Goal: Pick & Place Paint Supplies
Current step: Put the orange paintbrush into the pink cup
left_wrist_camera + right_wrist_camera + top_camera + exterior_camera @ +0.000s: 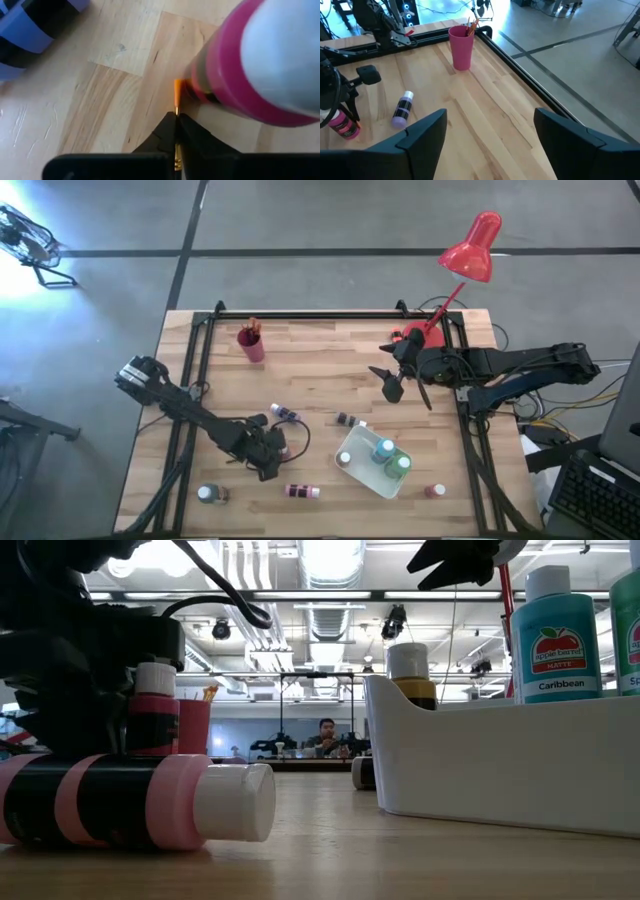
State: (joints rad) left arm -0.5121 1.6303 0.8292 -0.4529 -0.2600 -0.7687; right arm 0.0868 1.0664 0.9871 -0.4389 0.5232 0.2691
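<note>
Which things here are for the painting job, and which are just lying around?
For the job: paintbrush pinched in the left gripper, purple bottle, teal bottle in the white tray, pink cup holding brushes.
Just lying about: red lamp, person far behind the table.

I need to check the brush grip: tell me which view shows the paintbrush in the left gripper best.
The left wrist view: the left gripper is shut on the paintbrush beside a pink bottle. The high view shows only the gripper; the low and right wrist views don't show the brush clearly.
</note>
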